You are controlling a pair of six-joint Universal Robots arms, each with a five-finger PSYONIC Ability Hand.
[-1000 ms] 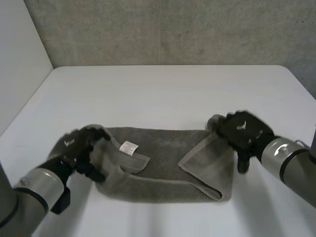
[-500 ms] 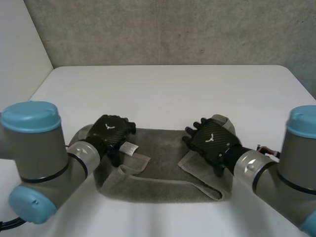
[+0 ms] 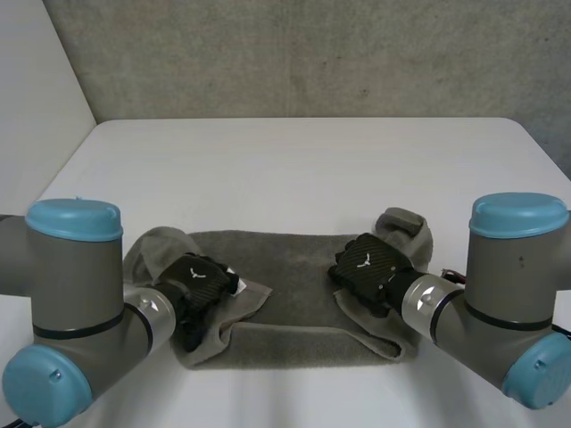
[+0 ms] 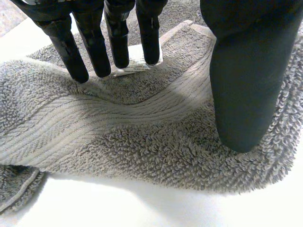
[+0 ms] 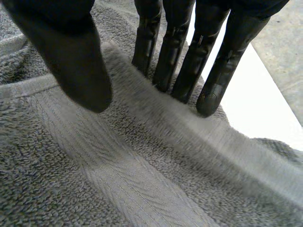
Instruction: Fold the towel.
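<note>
A grey towel [image 3: 303, 276] lies lengthwise on the white table [image 3: 294, 169], with both short ends turned in over its middle. My left hand [image 3: 198, 283] rests on the left flap. In the left wrist view its straight fingers [image 4: 94, 52] press the towel [image 4: 142, 142] by a white label [image 4: 135, 66], and the thumb [image 4: 246, 85] stands apart on the pile. My right hand [image 3: 368, 263] lies on the right flap. Its fingers [image 5: 180, 56] are straight on the towel [image 5: 94, 179], the thumb [image 5: 71, 52] is apart, and a low ridge of cloth runs between them.
Both forearms with their light-blue caps [image 3: 76, 218] [image 3: 517, 214] stand over the near corners of the table. The towel's rumpled outer ends bulge beside each hand. A grey wall [image 3: 303, 53] runs along the table's far edge.
Both hands have come in from the towel's outer ends and settled on the turned-in flaps. The arms have swung into the foreground. The right flap has been pushed slightly outward.
</note>
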